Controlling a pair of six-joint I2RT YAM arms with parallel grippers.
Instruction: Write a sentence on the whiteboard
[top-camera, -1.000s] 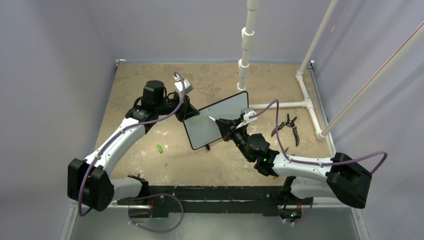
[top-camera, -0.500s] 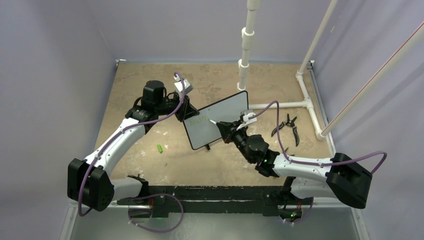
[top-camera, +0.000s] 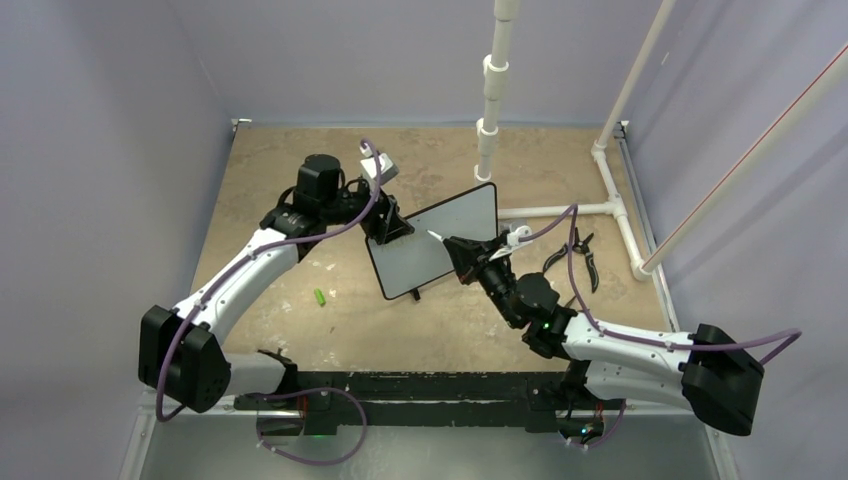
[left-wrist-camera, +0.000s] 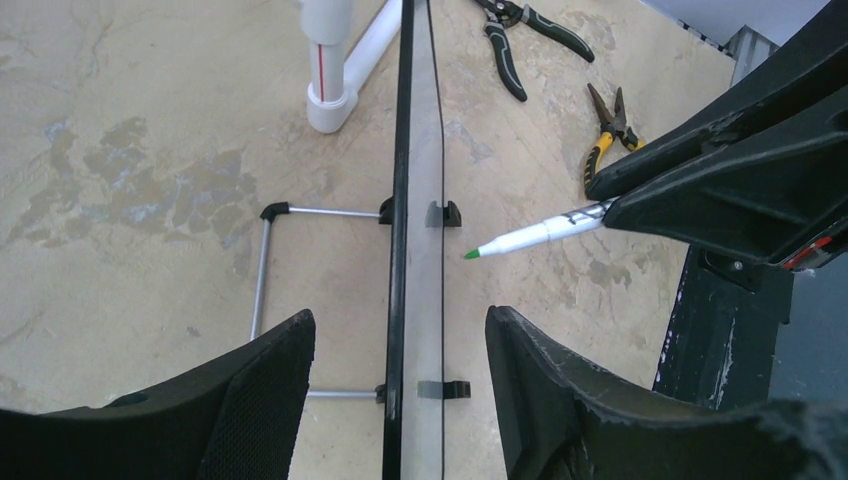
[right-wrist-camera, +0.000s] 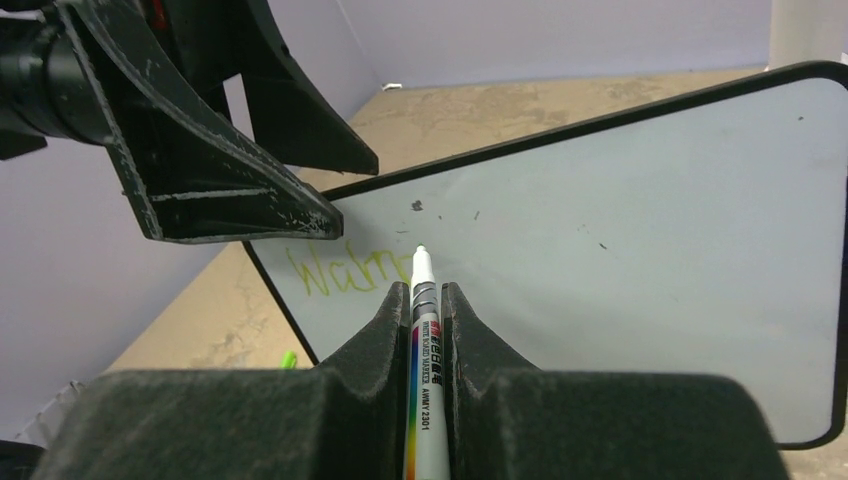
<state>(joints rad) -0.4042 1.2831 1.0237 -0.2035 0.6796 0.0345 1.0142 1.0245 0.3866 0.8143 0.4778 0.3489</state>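
Marker (right-wrist-camera: 421, 340) sits clamped in our right gripper (right-wrist-camera: 427, 292), tip just off the whiteboard (right-wrist-camera: 620, 250) upright on the table (top-camera: 260, 160); its sentence (right-wrist-camera: 340, 270) shows one green word. Beyond, our left gripper (left-wrist-camera: 398, 320) straddles the board's edge, open, empty. Early writing, we judge; next, regrip and touch down.

The whiteboard (top-camera: 420, 258) stands upright near the middle of the tan surface (top-camera: 300, 330), its long edge running from about 8 o'clock to 2 o'clock and its white face turned toward 5 o'clock. It is a small rectangle with a thin black frame and rounded corners. Seen edge-on from the left wrist, the whiteboard (left-wrist-camera: 413, 150) rests on small black feet with a thin metal wire stand behind it. The sentence (right-wrist-camera: 340, 270) is so far one short word in faint green handwriting at the board's 9 o'clock end, reading roughly "Warn"; its last letters cannot be made out. A few dark specks dot the white face.
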